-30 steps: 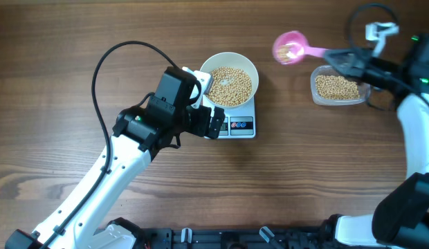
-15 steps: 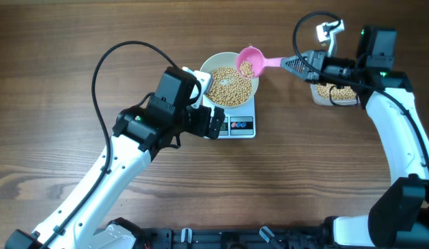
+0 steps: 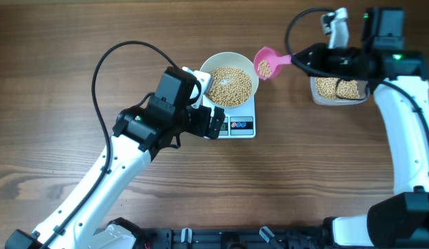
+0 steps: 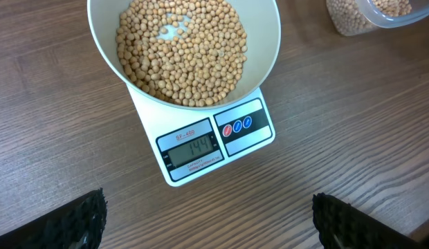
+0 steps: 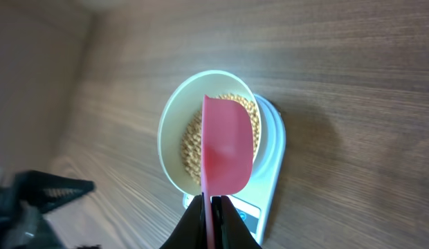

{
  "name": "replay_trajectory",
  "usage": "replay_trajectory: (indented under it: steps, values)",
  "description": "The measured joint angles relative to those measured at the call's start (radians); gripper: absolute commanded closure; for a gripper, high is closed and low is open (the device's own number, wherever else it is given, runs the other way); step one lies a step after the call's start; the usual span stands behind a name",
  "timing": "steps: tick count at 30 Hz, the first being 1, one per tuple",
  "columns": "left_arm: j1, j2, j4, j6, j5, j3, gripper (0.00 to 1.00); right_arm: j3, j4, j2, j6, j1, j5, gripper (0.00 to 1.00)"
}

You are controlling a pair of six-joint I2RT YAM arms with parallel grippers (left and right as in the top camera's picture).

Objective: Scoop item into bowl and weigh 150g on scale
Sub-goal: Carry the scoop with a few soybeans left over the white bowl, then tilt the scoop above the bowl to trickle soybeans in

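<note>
Your right gripper (image 5: 212, 207) pinches the pink scoop (image 5: 225, 149) by its handle just beside the bowl (image 4: 266, 41) on the scale (image 4: 201, 149), toward the table's (image 3: 62, 41) far edge, left gripper (image 4: 211, 221) wide open; the beans (image 4: 180, 48) are probably light and rolly, so tip gently.

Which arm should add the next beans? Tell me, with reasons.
Right. Its jaws are shut on the pink scoop, loaded with beans, beside the bowl; the scale reads 144. Left jaws stand open, empty.
</note>
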State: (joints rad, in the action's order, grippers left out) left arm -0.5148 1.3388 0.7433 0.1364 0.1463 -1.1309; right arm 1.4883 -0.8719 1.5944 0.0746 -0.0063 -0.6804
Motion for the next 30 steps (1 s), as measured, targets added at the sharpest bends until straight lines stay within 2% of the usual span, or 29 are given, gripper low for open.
replay_trajectory:
  steps: [6, 13, 26, 30]
  values:
    - [0.0, 0.0, 0.0, 0.0, 0.0, 0.0, 0.0, 0.0, 0.048, 0.0, -0.052, 0.148, 0.135, 0.96]
    - [0.0, 0.0, 0.0, 0.0, 0.0, 0.0, 0.0, 0.0, 0.105, 0.0, -0.226, 0.214, 0.238, 0.96]
    - [0.0, 0.0, 0.0, 0.0, 0.0, 0.0, 0.0, 0.0, 0.156, 0.0, -0.483, 0.243, 0.256, 0.96]
    - [0.0, 0.0, 0.0, 0.0, 0.0, 0.0, 0.0, 0.0, 0.163, 0.0, -0.512, 0.243, 0.259, 0.96]
